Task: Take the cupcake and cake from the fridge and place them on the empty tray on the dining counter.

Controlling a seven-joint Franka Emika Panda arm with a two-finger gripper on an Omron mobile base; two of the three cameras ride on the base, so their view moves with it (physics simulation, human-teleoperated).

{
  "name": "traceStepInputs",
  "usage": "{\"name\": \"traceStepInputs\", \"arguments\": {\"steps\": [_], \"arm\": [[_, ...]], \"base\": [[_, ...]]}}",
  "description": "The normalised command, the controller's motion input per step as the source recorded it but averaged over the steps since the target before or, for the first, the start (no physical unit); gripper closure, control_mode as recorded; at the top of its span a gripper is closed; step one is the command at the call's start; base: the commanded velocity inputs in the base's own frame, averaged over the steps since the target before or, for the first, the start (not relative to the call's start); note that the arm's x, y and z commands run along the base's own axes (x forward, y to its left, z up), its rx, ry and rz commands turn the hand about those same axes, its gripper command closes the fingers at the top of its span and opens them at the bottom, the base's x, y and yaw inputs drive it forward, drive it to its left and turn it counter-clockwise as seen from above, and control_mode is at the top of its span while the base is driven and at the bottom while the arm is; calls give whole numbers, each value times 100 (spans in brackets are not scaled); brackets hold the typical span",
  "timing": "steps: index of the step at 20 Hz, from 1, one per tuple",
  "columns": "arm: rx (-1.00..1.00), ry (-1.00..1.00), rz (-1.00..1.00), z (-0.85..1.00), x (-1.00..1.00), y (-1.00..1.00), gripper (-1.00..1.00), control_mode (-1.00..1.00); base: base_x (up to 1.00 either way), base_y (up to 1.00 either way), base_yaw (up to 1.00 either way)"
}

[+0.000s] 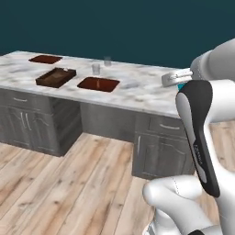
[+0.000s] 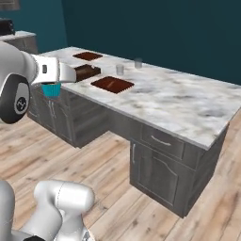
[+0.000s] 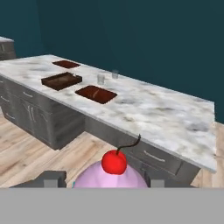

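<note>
Two fingers of your gripper (image 3: pixel 107 177) are clamped on the cupcake (image 3: pixel 110 175), its pink frosting and red cherry between them, held in the air short of the dining counter (image 2: pixel 179 103). On that counter the flat tray (image 2: pixel 112 84) lies just beside the deeper box-like tray (image 2: pixel 87 72), two glasses (image 2: pixel 120 69) behind it.

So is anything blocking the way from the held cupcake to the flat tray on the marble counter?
Nothing visible. The claw holds the cupcake off the counter; the flat tray lies empty, with bare marble on its near side.
</note>
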Motion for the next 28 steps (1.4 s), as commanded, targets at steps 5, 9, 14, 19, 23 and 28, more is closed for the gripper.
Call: {"name": "traceStepInputs", "arguments": {"steps": [5,9,14,19,23,28], "arm": [[0,0,0,0,0,0,100,100],[0,0,0,0,0,0,100,100],[0,0,0,0,0,0,100,100],[0,0,0,0,0,0,100,100],[0,0,0,0,0,0,100,100],[0,0,0,0,0,0,100,100]], "base": [[97,100,-14],[88,100,-15],[82,100,-14],[76,100,-14],[68,100,-13],[66,100,-12]]}}
